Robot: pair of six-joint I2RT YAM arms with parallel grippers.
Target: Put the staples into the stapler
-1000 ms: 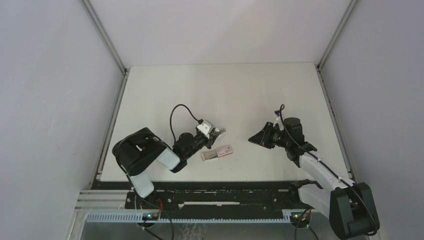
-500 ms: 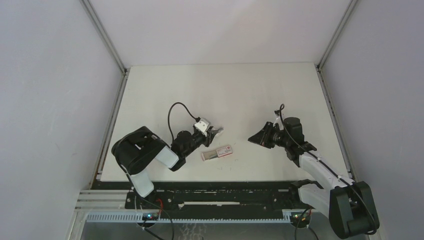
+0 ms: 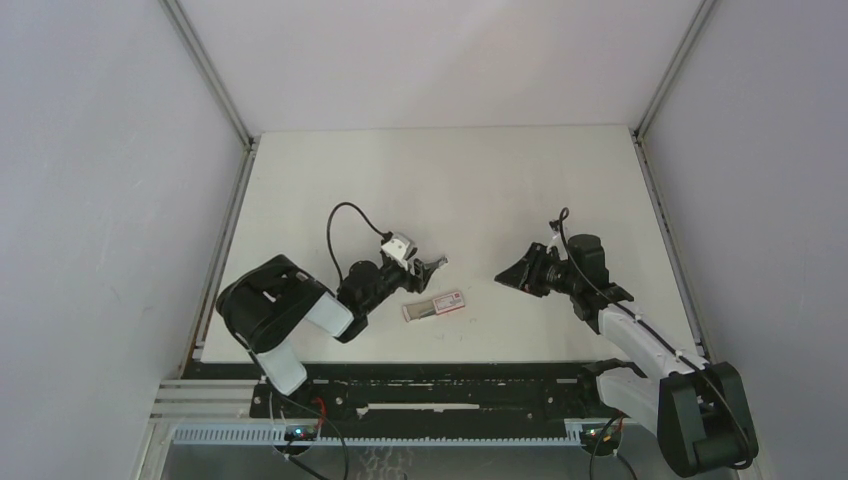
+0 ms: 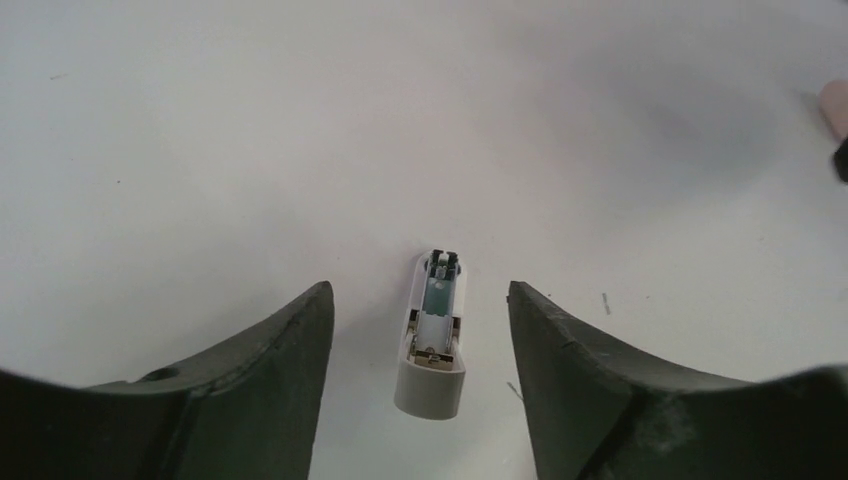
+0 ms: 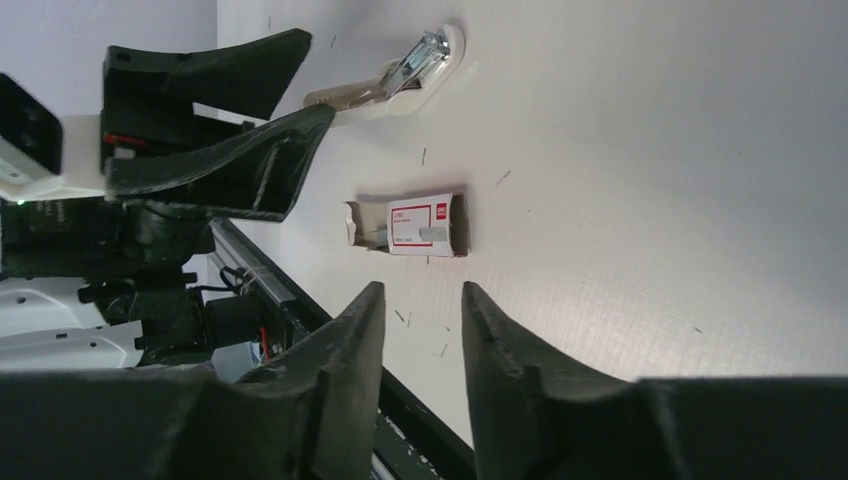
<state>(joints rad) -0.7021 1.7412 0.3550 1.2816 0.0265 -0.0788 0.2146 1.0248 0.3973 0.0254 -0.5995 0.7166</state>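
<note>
The small white stapler [image 4: 432,345] lies on the table between my left gripper's [image 4: 420,292] spread fingers, touching neither, with its metal magazine showing. From the right wrist view the stapler [image 5: 405,72] stands hinged open, just past the left gripper's fingers [image 5: 225,175]. The red-and-white box of staples [image 5: 412,224] lies open-ended on the table, ahead of my right gripper [image 5: 422,292], whose jaws stand a little apart with nothing between them. From above, the stapler [image 3: 441,262] sits at the tip of the left gripper [image 3: 431,268], the box [image 3: 433,306] just nearer, and the right gripper [image 3: 503,277] to their right.
A few small dark marks are scattered on the white table near the box. The black front rail [image 5: 300,310] and the table's near edge run on the near side of the box. Grey walls enclose the table [image 3: 450,180] on three sides.
My left gripper has opened and let go of the stapler, drawing back slightly to the left. The right gripper's jaws have parted a little; that arm has stayed in place.
</note>
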